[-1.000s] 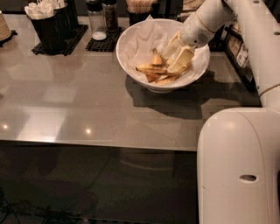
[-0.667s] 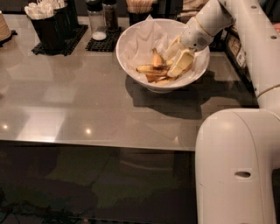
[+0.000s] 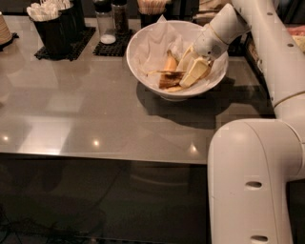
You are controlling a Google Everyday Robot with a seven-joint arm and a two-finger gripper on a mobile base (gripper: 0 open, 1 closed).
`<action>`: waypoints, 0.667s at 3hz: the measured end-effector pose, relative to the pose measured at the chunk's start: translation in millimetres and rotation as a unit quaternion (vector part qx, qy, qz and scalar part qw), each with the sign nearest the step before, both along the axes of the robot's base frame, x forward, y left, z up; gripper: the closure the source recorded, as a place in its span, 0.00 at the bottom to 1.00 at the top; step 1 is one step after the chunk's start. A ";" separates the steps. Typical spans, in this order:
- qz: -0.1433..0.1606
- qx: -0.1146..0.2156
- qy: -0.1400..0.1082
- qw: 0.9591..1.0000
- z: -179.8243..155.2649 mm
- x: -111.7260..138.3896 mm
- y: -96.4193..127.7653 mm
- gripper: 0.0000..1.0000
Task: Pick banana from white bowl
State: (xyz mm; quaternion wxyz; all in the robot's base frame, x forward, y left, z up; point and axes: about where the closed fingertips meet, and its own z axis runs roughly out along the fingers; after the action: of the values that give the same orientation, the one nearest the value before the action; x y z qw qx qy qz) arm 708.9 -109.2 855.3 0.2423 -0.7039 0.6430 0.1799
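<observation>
The white bowl (image 3: 143, 59), lined with crinkled white paper, stands at the back middle of the grey table. In it lies the banana (image 3: 167, 78), slim, yellow with dark brown streaks, pointing left to right across the bowl's floor. The banana's stubby orange stem end stands up just behind. My gripper (image 3: 187, 70) reaches down into the bowl from the upper right. Its cream fingers (image 3: 198, 72) stand apart at the banana's right end, right against it. I cannot tell whether they grip it.
Behind the bowl are black holders with white packets (image 3: 47, 24), salt and pepper shakers (image 3: 106, 21) on a black mat, and a cup of wooden sticks (image 3: 150, 9). My arm's large white base (image 3: 252, 181) fills the lower right. The table's front edge runs along the bottom third.
The gripper stays down in the bowl at the banana's right end, with barely any movement. The banana has shifted a little, with more dark brown showing.
</observation>
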 end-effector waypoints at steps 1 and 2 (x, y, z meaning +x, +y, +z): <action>0.000 0.000 0.000 1.000 -0.1 -1.8 0.3 0.90; 0.003 -0.003 -0.002 1.000 5.2 -3.0 2.1 1.00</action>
State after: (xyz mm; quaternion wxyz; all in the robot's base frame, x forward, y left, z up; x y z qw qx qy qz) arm 705.8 -107.1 860.5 0.2409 -0.7072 0.6407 0.1770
